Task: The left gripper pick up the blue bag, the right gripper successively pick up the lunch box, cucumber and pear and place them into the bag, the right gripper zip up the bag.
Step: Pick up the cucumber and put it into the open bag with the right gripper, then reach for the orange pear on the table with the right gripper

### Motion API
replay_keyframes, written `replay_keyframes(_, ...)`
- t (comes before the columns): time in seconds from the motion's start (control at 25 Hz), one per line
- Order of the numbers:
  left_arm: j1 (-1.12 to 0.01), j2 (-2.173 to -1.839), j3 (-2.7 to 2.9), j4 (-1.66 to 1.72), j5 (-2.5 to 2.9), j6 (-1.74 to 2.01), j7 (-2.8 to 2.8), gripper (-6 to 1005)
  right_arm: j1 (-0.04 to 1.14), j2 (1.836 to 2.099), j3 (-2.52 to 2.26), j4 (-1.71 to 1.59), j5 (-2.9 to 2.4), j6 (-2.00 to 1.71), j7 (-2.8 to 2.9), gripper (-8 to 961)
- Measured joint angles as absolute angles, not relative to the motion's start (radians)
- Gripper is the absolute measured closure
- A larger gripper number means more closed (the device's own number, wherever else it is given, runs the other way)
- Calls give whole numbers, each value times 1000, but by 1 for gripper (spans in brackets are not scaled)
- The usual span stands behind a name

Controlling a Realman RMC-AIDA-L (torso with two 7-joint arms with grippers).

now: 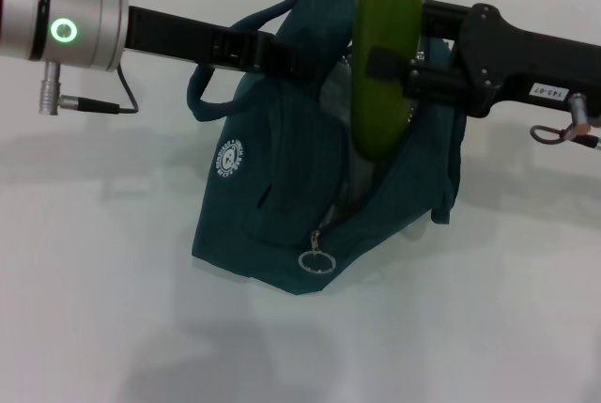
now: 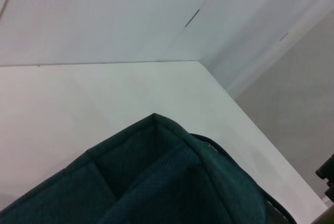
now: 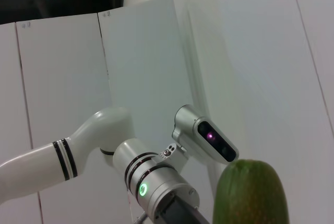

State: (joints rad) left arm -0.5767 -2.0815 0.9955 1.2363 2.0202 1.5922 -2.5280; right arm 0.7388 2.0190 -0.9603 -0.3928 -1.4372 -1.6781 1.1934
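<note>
While the bag is standing open on the table, two grippers are working at its mouth
Right gripper [image 1: 390, 69]: reaching in from the right, its black fingers [image 1: 383, 65] are clamping the one cucumber across its middle
Cucumber [image 1: 385, 51]: one only, hanging upright in the right gripper, its lower tip sitting just inside the bag's open mouth and its upper end running out of the head view; its rounded end is also showing in the right wrist view [image 3: 250, 192]
Left gripper [image 1: 282, 57]: coming in from the left, it is closing on the bag's upper rim beside the cucumber and holding that edge up
Left arm [image 1: 66, 23]: one silver wrist section with a green ring light glowing, a thin cable looping below it; the same arm is appearing in the right wrist view [image 3: 156, 185]
Blue bag [image 1: 254, 206]: one dark teal fabric bag resting on the table, mouth facing up, with one round white logo on its front, one handle loop [image 1: 202, 93] arching out on the left, and one zipper pull ring [image 1: 316, 260] lying low at the front; its corner is filling the lower part of the left wrist view [image 2: 156, 182]
Table [image 1: 103, 309]: one white surface bearing the bag
Lunch box and pear: not showing in any view
</note>
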Motion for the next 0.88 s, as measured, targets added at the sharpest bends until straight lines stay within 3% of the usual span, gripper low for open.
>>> replay_keyframes(0.48,-577,-2082,996,1236,2020,1592,-2528,937,742,2019,-960,-399,-1443,-1669,1196,298)
replay_keyframes(0.6,-576,-2082,996,1236,2020,1592,-2528,937,735,2017,-954,-410,-1439,-1668,1198,103)
replay_keyframes(0.88,-569,-2082,996,1236,2020,1592,-2528,937,615,1999,-934,-602,-1434,-1520,1273,97)
